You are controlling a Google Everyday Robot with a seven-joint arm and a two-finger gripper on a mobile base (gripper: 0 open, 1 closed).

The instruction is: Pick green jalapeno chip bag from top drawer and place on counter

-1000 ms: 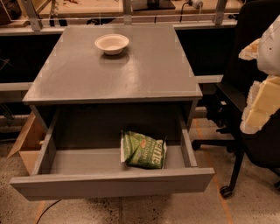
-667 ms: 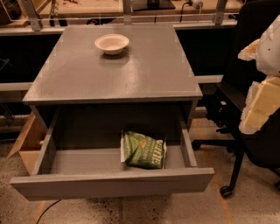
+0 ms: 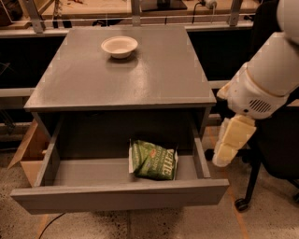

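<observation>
The green jalapeno chip bag point(image 3: 153, 160) lies flat in the open top drawer point(image 3: 119, 196), right of its middle, with its white lettering facing up. The grey counter point(image 3: 145, 79) is the cabinet top above the drawer. My gripper point(image 3: 230, 147) is cream-coloured and hangs from the white arm at the right. It is just outside the drawer's right wall, higher than the bag and apart from it. It holds nothing that I can see.
A small white bowl point(image 3: 119, 46) stands on the counter's far part. A cardboard box point(image 3: 29, 156) sits on the floor left of the drawer. A black wheeled chair point(image 3: 275, 154) stands behind my arm at the right. A wooden bench point(image 3: 93, 9) runs along the back.
My arm and gripper have moved left and down, from the far right edge to just beside the drawer's right wall. The bag, drawer and bowl have not moved.
</observation>
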